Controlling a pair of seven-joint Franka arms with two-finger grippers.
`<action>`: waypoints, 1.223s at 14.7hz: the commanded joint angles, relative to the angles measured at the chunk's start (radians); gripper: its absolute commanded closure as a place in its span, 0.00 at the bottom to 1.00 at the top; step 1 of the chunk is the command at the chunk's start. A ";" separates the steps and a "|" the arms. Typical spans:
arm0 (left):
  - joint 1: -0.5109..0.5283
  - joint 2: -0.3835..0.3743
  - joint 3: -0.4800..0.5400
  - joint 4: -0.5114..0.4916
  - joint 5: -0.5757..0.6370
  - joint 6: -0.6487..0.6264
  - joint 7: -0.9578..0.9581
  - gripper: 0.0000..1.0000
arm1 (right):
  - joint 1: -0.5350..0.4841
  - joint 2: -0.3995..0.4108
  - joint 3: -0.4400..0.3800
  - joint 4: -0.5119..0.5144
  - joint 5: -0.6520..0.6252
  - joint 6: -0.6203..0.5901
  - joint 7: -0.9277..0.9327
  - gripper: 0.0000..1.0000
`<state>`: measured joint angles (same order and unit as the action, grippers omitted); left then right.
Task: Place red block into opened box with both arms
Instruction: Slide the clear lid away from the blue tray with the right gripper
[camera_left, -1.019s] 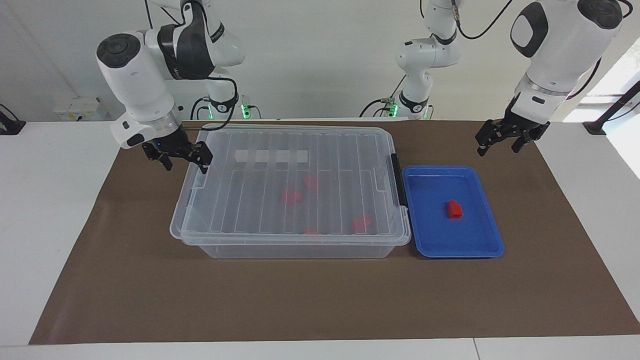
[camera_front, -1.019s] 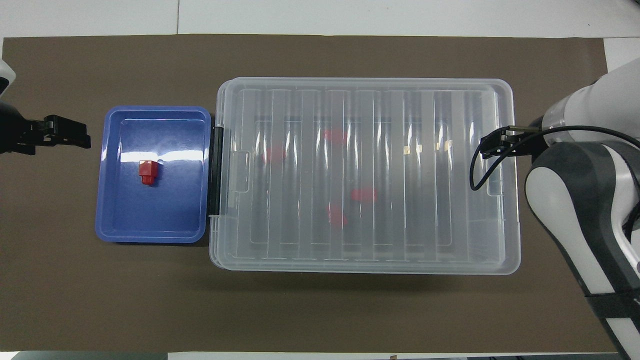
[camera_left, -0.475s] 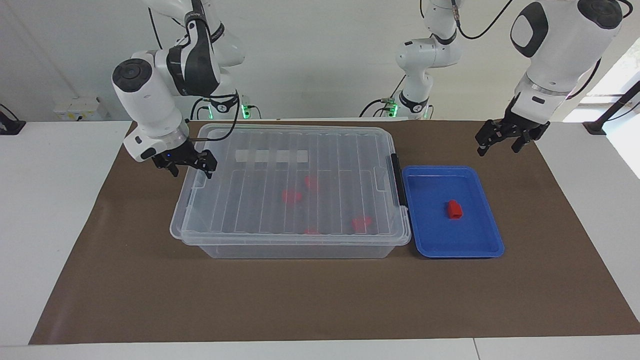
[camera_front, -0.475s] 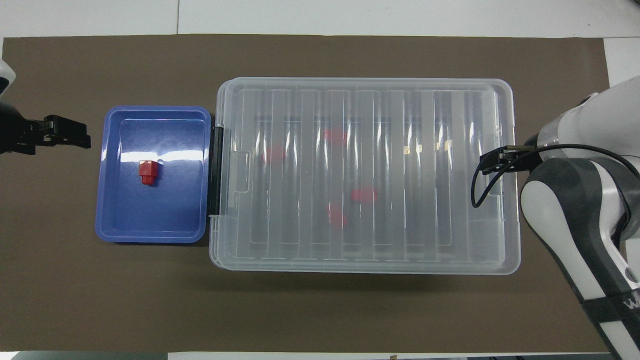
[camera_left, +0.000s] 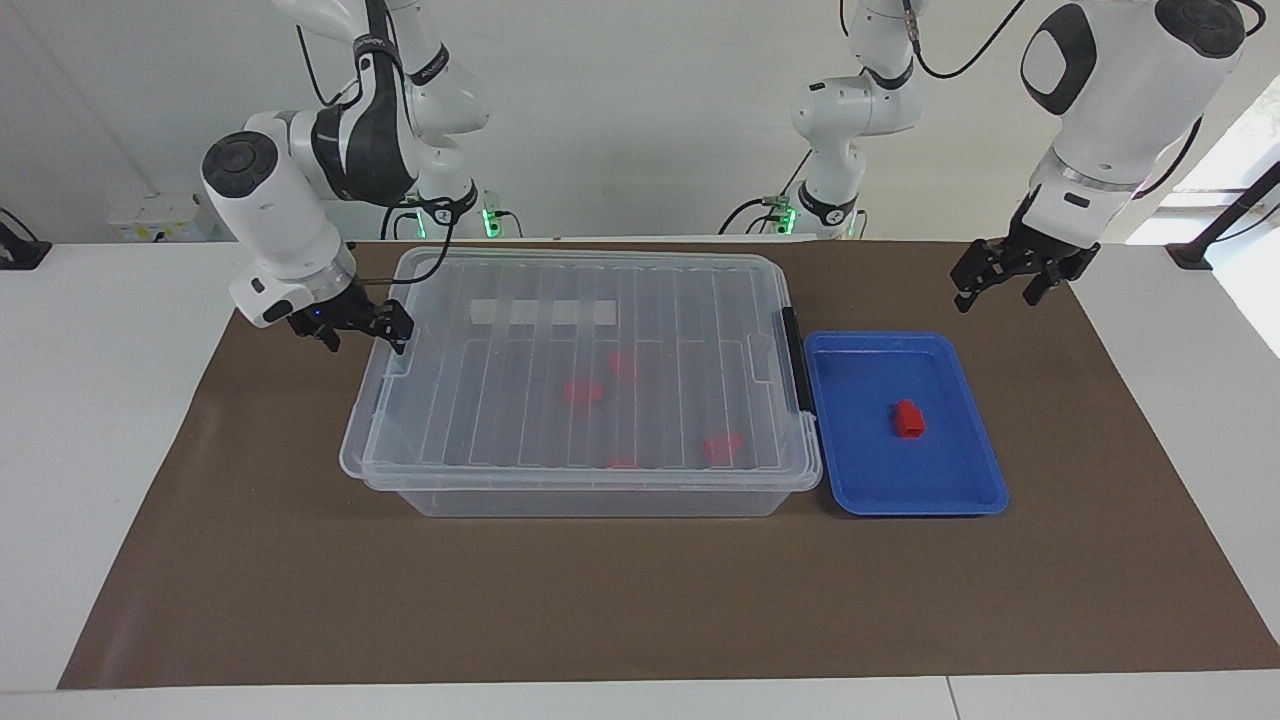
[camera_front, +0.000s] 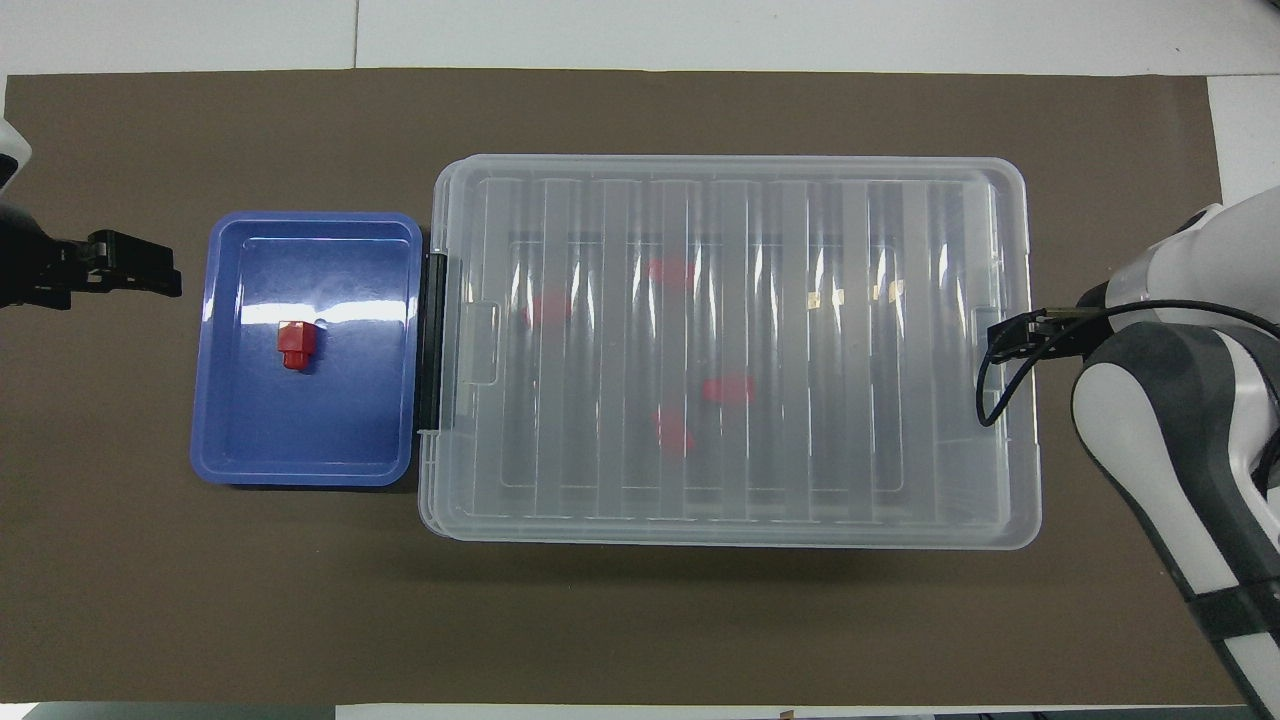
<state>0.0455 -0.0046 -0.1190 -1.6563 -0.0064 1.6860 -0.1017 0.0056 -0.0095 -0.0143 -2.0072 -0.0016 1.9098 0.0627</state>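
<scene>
The box (camera_left: 580, 385) lies mid-table with its ribbed clear lid (camera_left: 590, 330) seated; blurred red shapes (camera_left: 583, 392) show through the lid. The red block (camera_left: 908, 418) lies alone in the blue tray (camera_left: 960, 495), which sits just beside the box at the left arm's end of the table. The right gripper (camera_left: 352, 322) hangs empty, fingers spread, at the box's short edge toward the right arm's end, close to the lid rim (contact cannot be told). The left gripper (camera_left: 1010, 275) waits, also wide open and empty, above the brown mat (camera_left: 640, 600) near the tray.

Likely hazards, as judged from this layout: the black latch (camera_left: 791, 360) at the tray end appears fastened, so a lift from one end alone may drag or tip the whole box and knock the tray. A finger that slips off the thin rim would drop the lid. The block is small, so a slightly offset pinch may flick it away.
</scene>
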 joint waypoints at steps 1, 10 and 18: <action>0.011 -0.020 -0.005 -0.022 -0.001 0.012 0.008 0.00 | -0.007 -0.029 -0.024 -0.036 -0.005 0.029 -0.047 0.00; 0.010 -0.025 -0.007 -0.025 -0.001 -0.002 0.007 0.00 | -0.010 -0.024 -0.117 -0.027 -0.006 0.028 -0.191 0.00; 0.011 -0.032 -0.007 -0.215 -0.001 0.274 0.017 0.00 | -0.010 -0.020 -0.202 -0.021 -0.029 0.031 -0.308 0.00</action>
<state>0.0455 -0.0045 -0.1202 -1.7672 -0.0064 1.8558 -0.1011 0.0043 -0.0150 -0.2047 -2.0102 -0.0152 1.9223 -0.2065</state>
